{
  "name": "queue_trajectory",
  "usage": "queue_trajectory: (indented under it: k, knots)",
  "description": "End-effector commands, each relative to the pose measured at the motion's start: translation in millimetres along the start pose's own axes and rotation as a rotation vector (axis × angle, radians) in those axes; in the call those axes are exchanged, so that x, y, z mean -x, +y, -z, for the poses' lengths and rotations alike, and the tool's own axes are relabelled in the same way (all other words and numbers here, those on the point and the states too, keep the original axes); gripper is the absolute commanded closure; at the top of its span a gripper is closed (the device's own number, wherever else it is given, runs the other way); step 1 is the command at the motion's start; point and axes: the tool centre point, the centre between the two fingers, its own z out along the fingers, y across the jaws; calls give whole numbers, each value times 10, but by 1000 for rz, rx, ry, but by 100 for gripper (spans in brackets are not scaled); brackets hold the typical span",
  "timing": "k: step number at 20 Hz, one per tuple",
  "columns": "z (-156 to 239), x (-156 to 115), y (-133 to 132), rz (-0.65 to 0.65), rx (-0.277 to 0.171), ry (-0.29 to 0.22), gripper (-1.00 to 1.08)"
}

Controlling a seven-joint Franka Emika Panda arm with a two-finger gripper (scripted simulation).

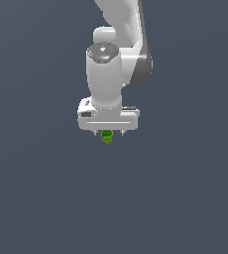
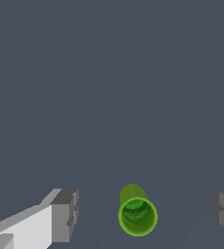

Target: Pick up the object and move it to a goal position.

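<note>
The small green cup (image 2: 138,214) sits hollow side up between the two fingertips (image 2: 65,214), touching neither. The gripper (image 1: 108,133) hangs directly over it with its jaws spread wide apart; in the exterior view the cup peeks out just beneath the white hand, seemingly on the dark grey surface (image 1: 41,198).

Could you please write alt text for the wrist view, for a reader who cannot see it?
A small bright green cup with a hollow top sits between the two grey fingertips of the open gripper, touching neither. Around it is only a plain dark grey surface.
</note>
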Motion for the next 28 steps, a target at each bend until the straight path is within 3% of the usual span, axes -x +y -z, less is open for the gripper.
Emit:
queue_trajectory:
  k: [1,14,28]
  knots:
    - [-3,2,-5,2,0,0,-92]
    - [-208,150,55,129,5,-6,-92]
    - [-708,603,166,472,11,-22,-92]
